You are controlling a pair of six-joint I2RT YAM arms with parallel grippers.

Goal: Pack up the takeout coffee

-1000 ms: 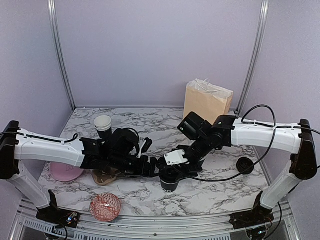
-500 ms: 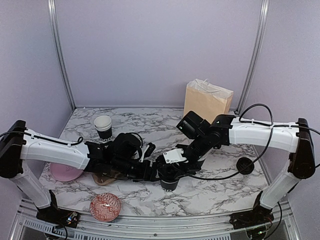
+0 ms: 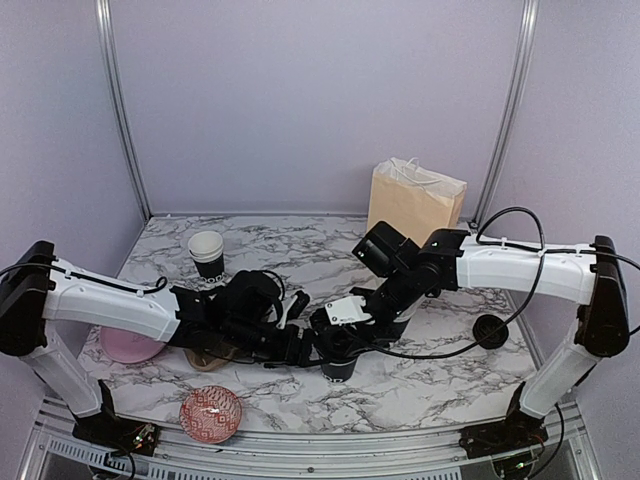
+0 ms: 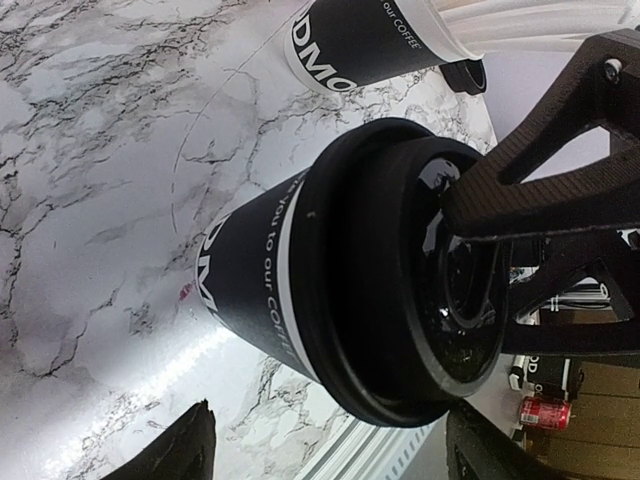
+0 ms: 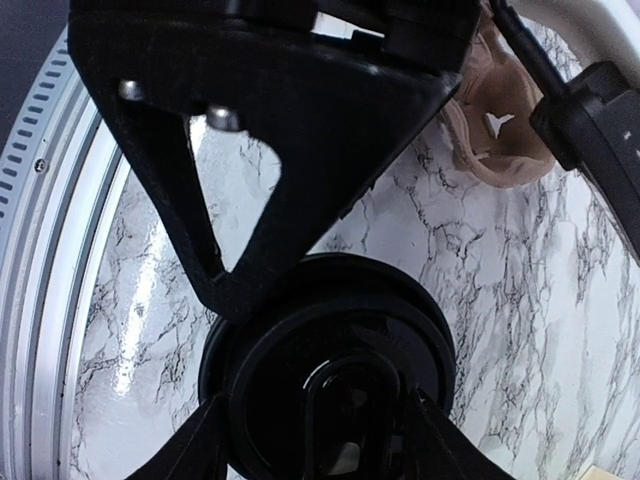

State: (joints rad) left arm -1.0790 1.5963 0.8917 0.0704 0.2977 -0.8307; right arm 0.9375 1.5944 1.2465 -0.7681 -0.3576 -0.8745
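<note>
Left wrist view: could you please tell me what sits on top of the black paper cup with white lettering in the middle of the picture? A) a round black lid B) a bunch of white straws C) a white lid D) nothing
A: the black paper cup is capped by a round black lid, glossy at its centre.

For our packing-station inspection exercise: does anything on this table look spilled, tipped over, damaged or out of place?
Nothing looks spilled or toppled. The lidded cup stands upright at the centre. The only stray item is a small black lid lying alone on the marble at the right, apart from any cup.
</note>
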